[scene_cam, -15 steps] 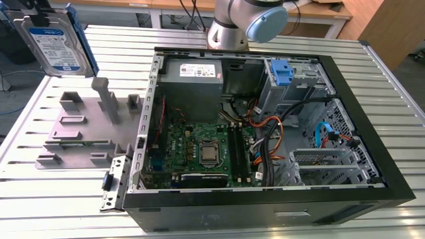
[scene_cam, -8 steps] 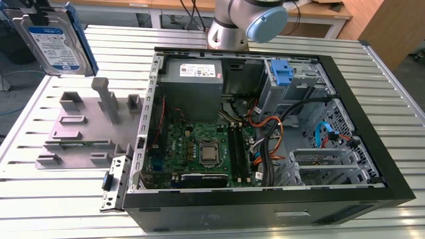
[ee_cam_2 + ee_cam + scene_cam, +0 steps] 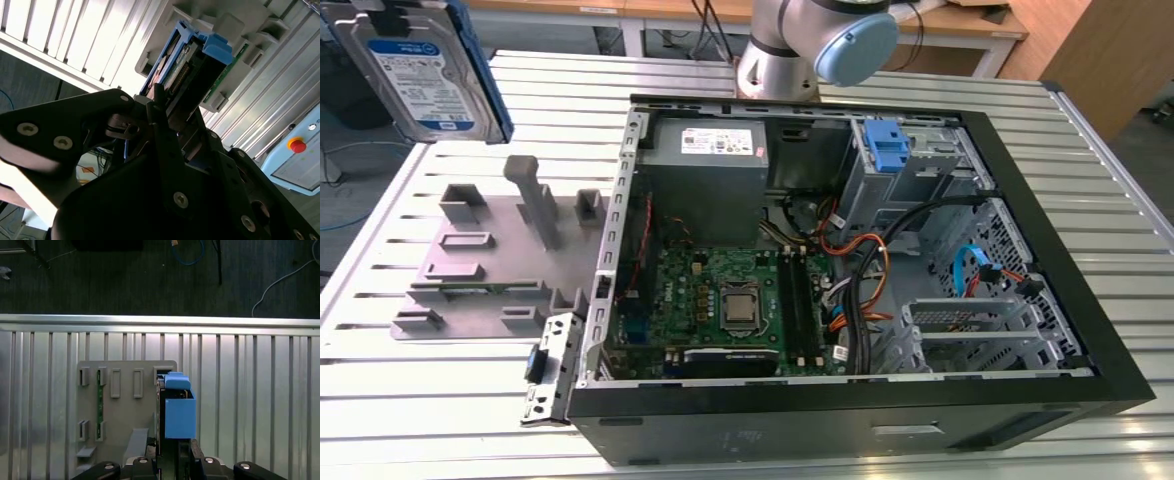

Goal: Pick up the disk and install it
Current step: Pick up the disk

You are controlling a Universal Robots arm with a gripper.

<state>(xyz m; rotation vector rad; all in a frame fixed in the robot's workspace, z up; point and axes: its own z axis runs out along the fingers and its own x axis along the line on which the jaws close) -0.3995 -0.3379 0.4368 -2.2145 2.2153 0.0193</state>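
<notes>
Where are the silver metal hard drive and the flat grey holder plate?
silver metal hard drive (image 3: 420,70), exterior view, on its white-and-blue label.
flat grey holder plate (image 3: 507,270), exterior view, on its bare base.

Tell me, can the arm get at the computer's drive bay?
Probably yes: the computer case lies side-off, the drive bay by the blue bracket is uncovered, and the gripper, shut on the disk, hangs clear; cables run nearby.

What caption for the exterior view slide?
Silver metal disk with blue caddy rails held high at the exterior view's left, above the grey fixture plate, beside the open black computer case.
</notes>
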